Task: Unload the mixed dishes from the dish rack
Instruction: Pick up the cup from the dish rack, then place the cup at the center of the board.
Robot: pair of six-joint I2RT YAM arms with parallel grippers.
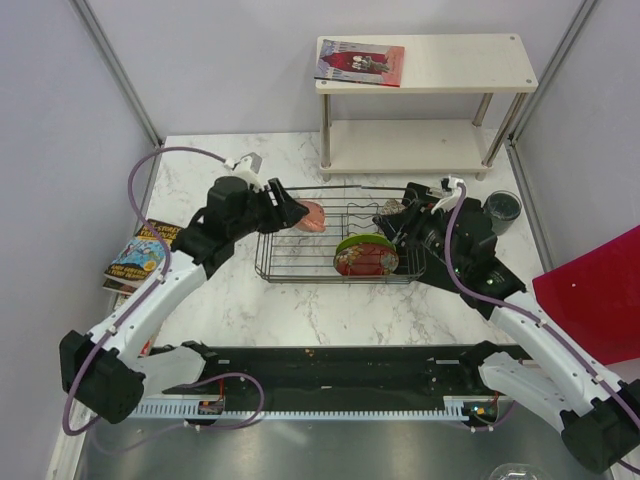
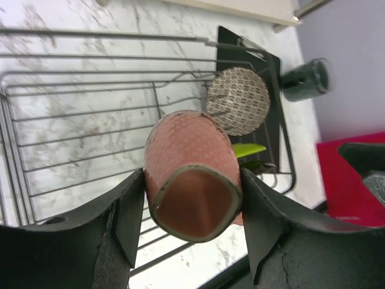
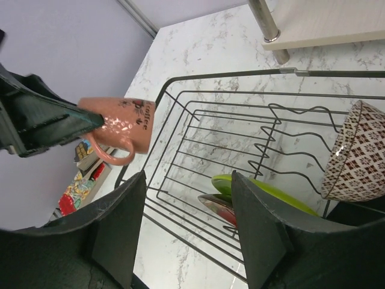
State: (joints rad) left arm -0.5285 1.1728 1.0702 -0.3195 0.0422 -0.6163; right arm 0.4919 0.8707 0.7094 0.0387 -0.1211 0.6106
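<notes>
**Pink cup gripped at the rack's left end**

The left gripper is clamped on the small pink cup, one finger on each side, the cup lying sideways over the left end of the dish rack, clear of its wires. The right gripper hangs over the rack's right end, jaws apart with nothing between them.

The lime-green round plate and red patterned dish stand on edge against the near rim. Bare marble lies in front of the rack; a shelf closes off the back. All three views show the patterned small bowl tilted at the right end. The top and left wrist views show the dark cup standing outside, right of the rack.
</notes>
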